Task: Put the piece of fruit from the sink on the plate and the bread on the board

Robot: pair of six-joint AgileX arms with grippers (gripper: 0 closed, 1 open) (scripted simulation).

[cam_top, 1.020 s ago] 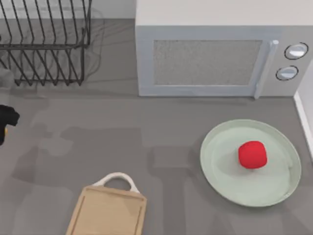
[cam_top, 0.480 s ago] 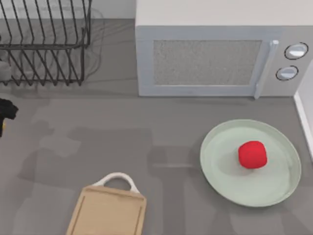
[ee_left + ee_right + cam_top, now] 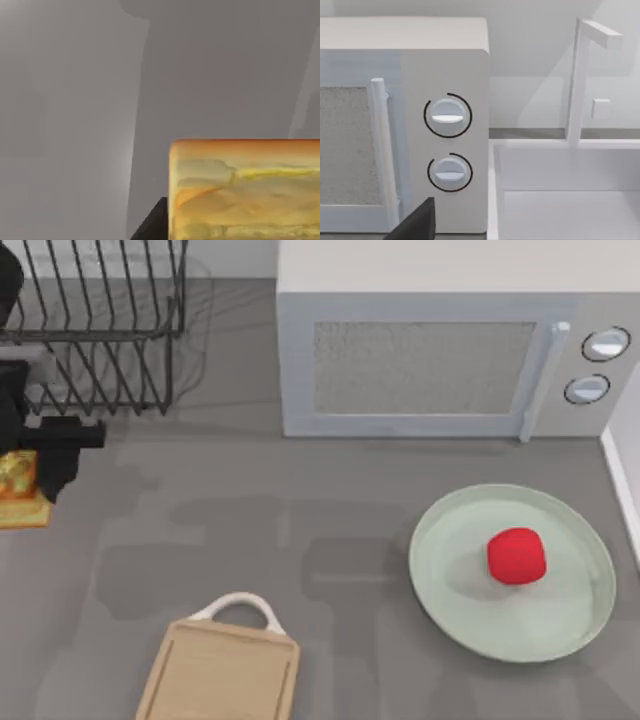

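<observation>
Left of the table, near the edge of the top view, the left gripper [image 3: 30, 475] holds the thick square chunk of bread with a golden-brown top and pale yellow sides [image 3: 20, 490], its dark fingers closed against the chunk just in front of the black wire dish rack [image 3: 95, 330]. From there the light wooden rectangular cutting board with a white arched handle [image 3: 220, 670] lies toward the near edge of the table and to the right, well apart from the bread, with bare grey tabletop between them; its long axis runs roughly away from the handle toward the bottom of the top view, tilted slightly. I judge the left arm the nearer one for the placement, since it already carries the bread and the board sits on its half of the table. The small round bright red fruit [image 3: 516, 555] already rests on the large round pale green plate [image 3: 450, 580] on the right side, in front of the white microwave [image 3: 440, 350], so that half of the task looks done. The left wrist view brings the bread [image 3: 245, 190] close, showing its toasted face and one dark finger [image 3: 152, 225] beside it. The right wrist view faces the microwave's two dials [image 3: 447, 142] and the white sink [image 3: 565, 200] beyond, with a dark piece of the right gripper [image 3: 417, 222] at its lower edge; whether its fingers are apart I cannot tell.
</observation>
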